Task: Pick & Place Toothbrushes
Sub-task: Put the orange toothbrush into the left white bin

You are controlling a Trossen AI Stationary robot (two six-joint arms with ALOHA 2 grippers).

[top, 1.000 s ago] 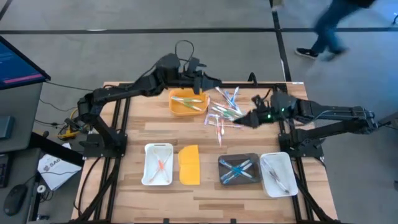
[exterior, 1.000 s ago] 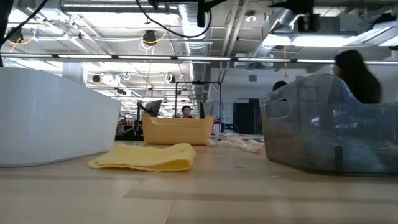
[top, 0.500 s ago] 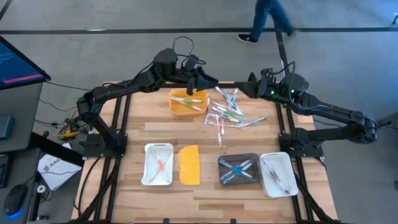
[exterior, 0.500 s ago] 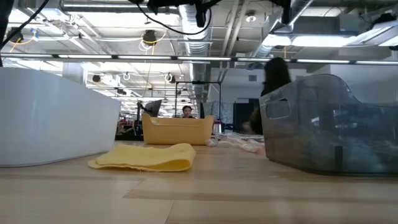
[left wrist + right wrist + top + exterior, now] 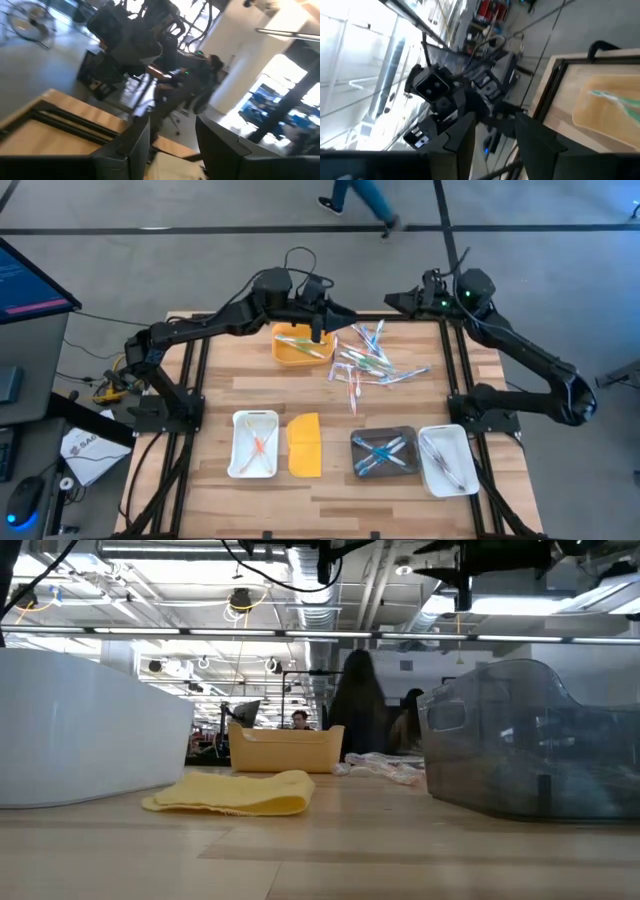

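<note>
A white tray (image 5: pixel 90 730) fills the left side of the wooden table (image 5: pixel 320 850). Just beside it lies a flat yellow cloth (image 5: pixel 235 793). Farther back stands a yellow-orange bin (image 5: pixel 287 748), with a loose heap of toothbrushes (image 5: pixel 385 768) to its right. A clear grey tray (image 5: pixel 535 740) sits at the right. A dark-haired person (image 5: pixel 357 710) stands behind the table.

Wooden table (image 5: pixel 225 395): loose toothbrushes (image 5: pixel 365 360), trays (image 5: pixel 255 445), a folded cloth.

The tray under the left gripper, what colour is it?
Yellow-orange tray, clearest in the high view.
</note>
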